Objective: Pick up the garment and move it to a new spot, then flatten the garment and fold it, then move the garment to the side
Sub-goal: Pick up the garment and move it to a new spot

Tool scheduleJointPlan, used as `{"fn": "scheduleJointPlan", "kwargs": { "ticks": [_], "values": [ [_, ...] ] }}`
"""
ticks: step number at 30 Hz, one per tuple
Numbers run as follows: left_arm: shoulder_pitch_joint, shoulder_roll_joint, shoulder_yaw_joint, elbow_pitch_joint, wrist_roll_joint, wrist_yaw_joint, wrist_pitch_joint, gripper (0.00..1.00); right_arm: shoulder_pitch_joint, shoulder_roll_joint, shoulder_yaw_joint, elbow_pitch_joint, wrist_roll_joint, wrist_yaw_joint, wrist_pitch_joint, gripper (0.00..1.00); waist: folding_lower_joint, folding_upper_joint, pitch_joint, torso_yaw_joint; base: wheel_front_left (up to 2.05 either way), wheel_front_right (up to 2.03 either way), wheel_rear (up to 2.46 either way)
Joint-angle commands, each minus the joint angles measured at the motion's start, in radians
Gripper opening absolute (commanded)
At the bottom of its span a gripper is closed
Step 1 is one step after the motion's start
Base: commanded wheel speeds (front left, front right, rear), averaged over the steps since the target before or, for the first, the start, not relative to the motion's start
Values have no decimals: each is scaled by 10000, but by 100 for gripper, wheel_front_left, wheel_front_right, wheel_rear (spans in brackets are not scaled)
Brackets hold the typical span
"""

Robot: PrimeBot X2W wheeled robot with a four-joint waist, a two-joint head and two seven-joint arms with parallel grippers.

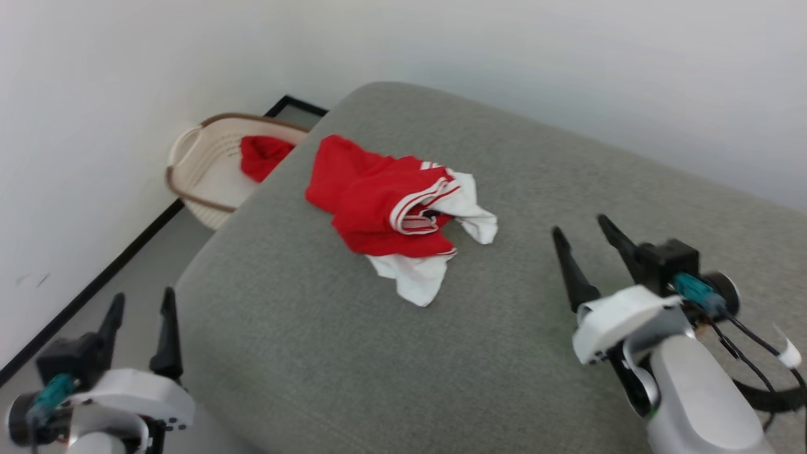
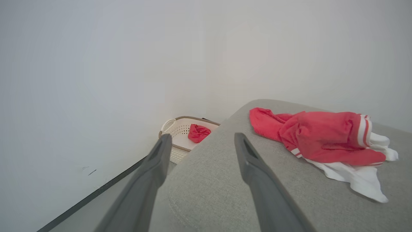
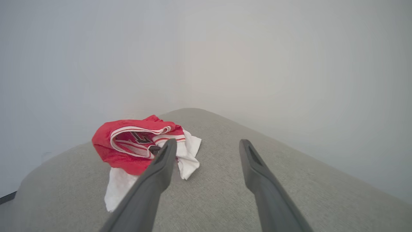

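Left claw [image 1: 143,294] stood spread, empty | right claw [image 1: 579,224] spread, near garment [image 1: 372,195] | garment lay crumpled, print [image 3: 141,138] mostly hidden

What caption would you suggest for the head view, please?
Crumpled shirt on the grey cushion, left hand and right hand open and clear of it, basket at far left.

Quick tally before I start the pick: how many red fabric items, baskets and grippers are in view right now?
Red fabric items: 2, the garment crumpled on the grey surface and a red cloth in the basket
Baskets: 1, the basket on the floor beside the grey surface
Grippers: 2, left gripper and right gripper, both open, holding nothing
Total: 5
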Motion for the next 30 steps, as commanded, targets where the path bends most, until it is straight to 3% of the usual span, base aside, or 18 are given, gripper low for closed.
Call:
{"fn": "scheduleJointPlan", "kwargs": {
  "ticks": [1,12,19,22,30],
  "values": [
    [186,-122,286,-221,-39,38,-1,100,-327,6,319,221,112,3,-34,100,0,0,421,411,0,0,0],
    [734,-465,1222,-778,44,-47,0,100,-1331,120,1262,1278,488,3,-286,100,0,0,632,475,0,0,0],
    [364,-479,694,-635,65,-144,0,100,-1208,-5,1062,1500,611,3,-443,100,0,0,552,350,0,0,0],
    [-32,-160,-98,-395,-87,-134,0,100,-893,-21,771,1327,504,3,-472,100,0,0,437,177,0,0,0],
    [-1660,1319,-1685,-13,-1196,-124,0,100,-607,222,1039,565,139,1,-495,100,0,0,1046,-1849,0,0,0]
  ]
}}
